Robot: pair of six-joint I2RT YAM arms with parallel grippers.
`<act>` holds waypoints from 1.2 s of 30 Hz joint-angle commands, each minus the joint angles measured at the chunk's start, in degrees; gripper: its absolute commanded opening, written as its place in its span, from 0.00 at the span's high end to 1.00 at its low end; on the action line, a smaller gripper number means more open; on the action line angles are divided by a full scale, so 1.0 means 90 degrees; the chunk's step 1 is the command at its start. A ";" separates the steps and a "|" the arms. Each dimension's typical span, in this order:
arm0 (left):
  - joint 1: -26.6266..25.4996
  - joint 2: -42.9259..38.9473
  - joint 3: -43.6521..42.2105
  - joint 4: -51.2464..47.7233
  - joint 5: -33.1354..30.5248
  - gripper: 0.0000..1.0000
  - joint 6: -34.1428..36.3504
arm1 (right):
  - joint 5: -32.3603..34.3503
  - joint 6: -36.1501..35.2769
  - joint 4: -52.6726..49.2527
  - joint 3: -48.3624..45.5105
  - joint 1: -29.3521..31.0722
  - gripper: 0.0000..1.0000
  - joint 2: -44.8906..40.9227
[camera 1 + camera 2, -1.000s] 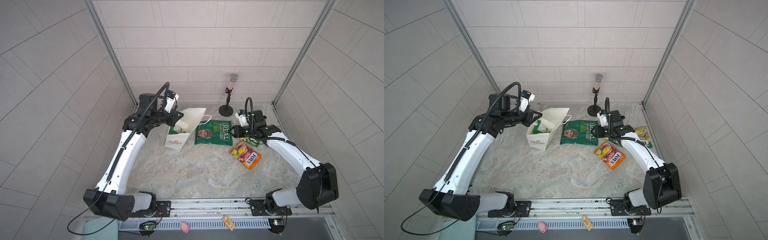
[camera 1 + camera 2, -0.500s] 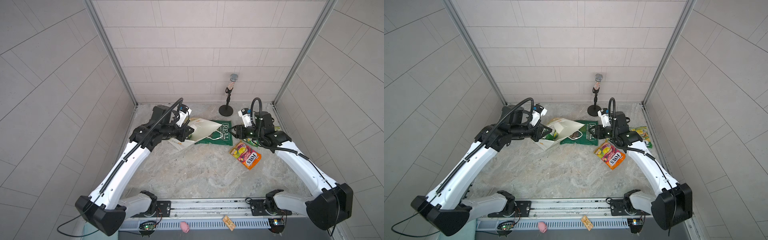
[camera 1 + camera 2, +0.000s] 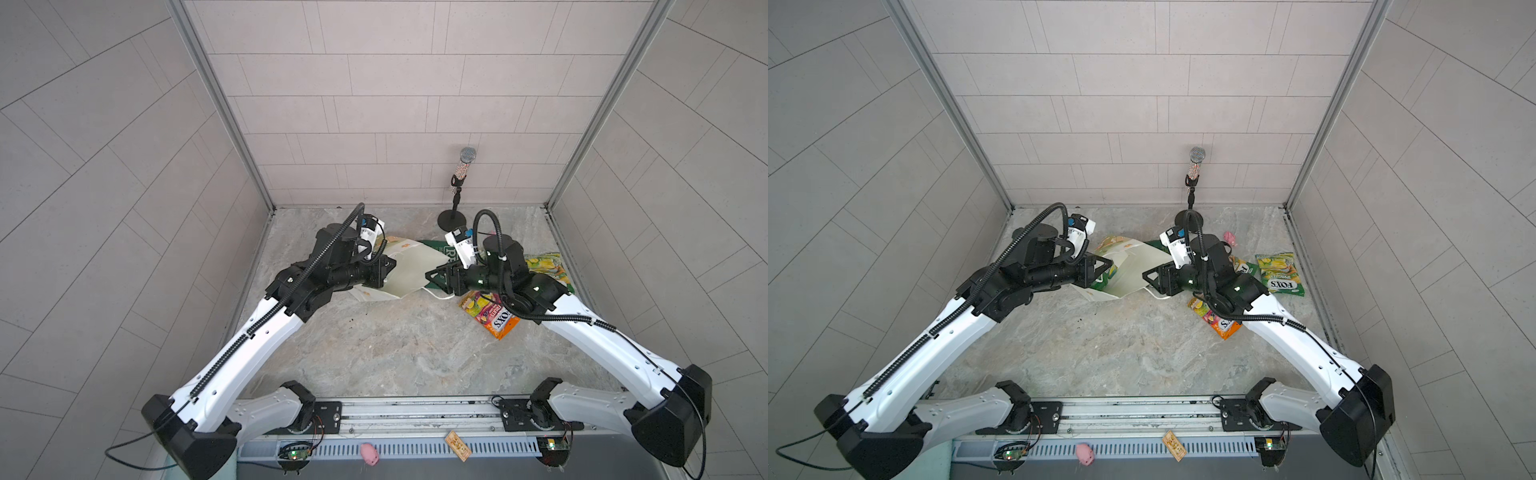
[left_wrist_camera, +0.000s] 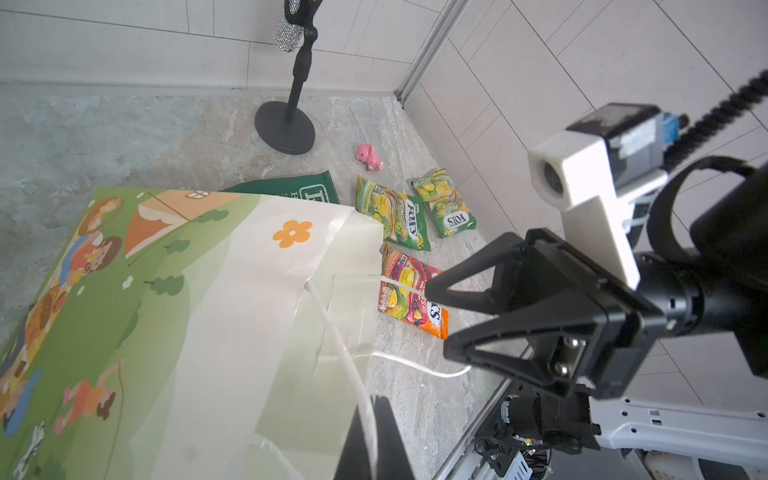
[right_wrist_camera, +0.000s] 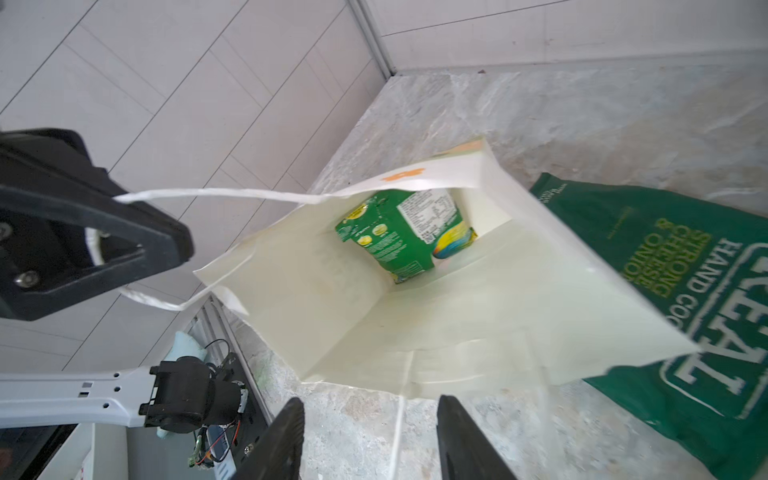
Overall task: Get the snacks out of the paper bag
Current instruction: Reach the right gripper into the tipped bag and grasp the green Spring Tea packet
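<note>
The white paper bag lies tipped on its side, its mouth facing my right gripper. My left gripper is shut on the bag's white cord handle. My right gripper stands open just before the mouth, with the other cord on the floor between its fingers. One green snack packet rests deep inside the bag. Outside lie the dark green REAL packet, partly under the bag, two yellow-green FOX'S packets and an orange-pink one.
A microphone stand is at the back wall. A small pink toy lies near it. The right wall and its rail run close behind the yellow-green packets. Another pink toy sits on the front rail.
The bag has gone from upright to tipped over toward the right. My left arm has swung right and down with the handle. My right gripper has moved left to the bag's mouth.
</note>
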 commanded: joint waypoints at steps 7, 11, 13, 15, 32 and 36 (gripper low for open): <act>-0.0418 -0.0187 -0.0141 0.0478 -0.0322 1.00 -0.0570 | 0.1075 0.0728 0.1221 -0.0330 0.0851 0.48 0.0871; -0.0642 -0.0287 -0.0231 0.0478 -0.0441 1.00 -0.0645 | 0.1353 0.0842 0.1225 -0.0448 0.0992 0.50 0.1034; -0.0764 -0.0328 -0.0273 0.0478 -0.0461 1.00 -0.0616 | 0.1475 0.0941 0.1103 -0.0588 0.1011 0.50 0.1051; -0.0853 -0.0420 -0.0348 0.0478 -0.0506 1.00 -0.0648 | 0.1600 0.0954 0.1067 -0.0841 0.1042 0.50 0.1033; -0.2057 -0.0646 -0.0769 0.0487 -0.2168 1.00 -0.1316 | 0.2075 0.1695 0.1753 -0.2216 0.1163 0.49 0.0525; -0.2130 -0.0594 -0.0846 0.0622 -0.2381 1.00 -0.1431 | 0.2324 0.2272 0.2043 -0.2408 0.1219 0.50 0.0384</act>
